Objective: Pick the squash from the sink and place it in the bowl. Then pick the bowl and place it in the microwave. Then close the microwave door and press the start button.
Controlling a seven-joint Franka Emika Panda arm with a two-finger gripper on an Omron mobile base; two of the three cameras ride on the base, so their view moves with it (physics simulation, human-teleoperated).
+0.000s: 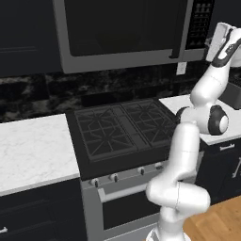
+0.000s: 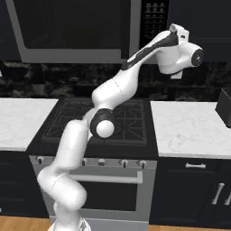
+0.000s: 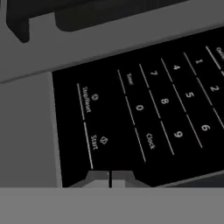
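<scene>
The microwave [image 1: 127, 33] hangs above the stove [image 1: 120, 129], its door [image 1: 120, 26] closed. The gripper [image 3: 110, 178] has its fingers pressed together, holding nothing, right at the keypad [image 3: 144, 113] beside the door, just under the Start key [image 3: 97, 142]. I think a straight, gentle push onto that key, avoiding Stop/Reset [image 3: 89, 101], is best

Microwave [image 1: 122, 59] steel frame; microwave door [image 1: 117, 23] dark glossy glass.

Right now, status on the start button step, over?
Gripper shut, at the microwave keypad, just below the Start key. Microwave door closed. Nothing in the way.
</scene>
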